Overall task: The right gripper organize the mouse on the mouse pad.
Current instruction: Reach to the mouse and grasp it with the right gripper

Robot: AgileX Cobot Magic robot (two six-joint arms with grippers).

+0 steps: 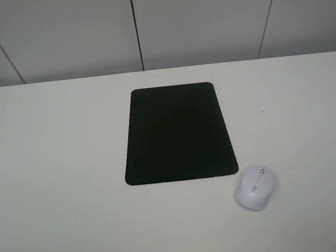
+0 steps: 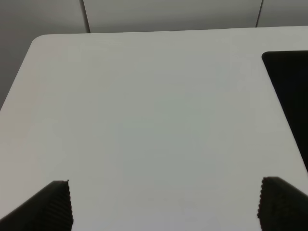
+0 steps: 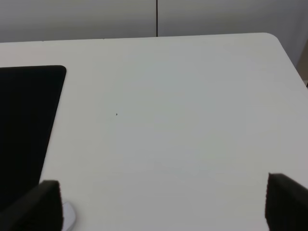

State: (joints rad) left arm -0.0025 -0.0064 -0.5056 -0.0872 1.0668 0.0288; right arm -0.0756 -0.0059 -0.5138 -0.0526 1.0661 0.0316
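Note:
The white mouse (image 1: 255,187) lies on the white table just off the near right corner of the black mouse pad (image 1: 177,133), not on it. Neither arm shows in the exterior high view. In the right wrist view my right gripper (image 3: 163,207) is open and empty, its fingertips (image 3: 45,202) spread wide; a sliver of the mouse (image 3: 69,216) shows beside one finger, and the pad (image 3: 24,125) lies at the edge. In the left wrist view my left gripper (image 2: 163,207) is open and empty over bare table, with the pad's edge (image 2: 291,91) at the side.
The white table (image 1: 59,173) has rounded far corners and a grey panelled wall (image 1: 205,20) behind it. A tiny dark speck (image 1: 263,113) lies on the table right of the pad.

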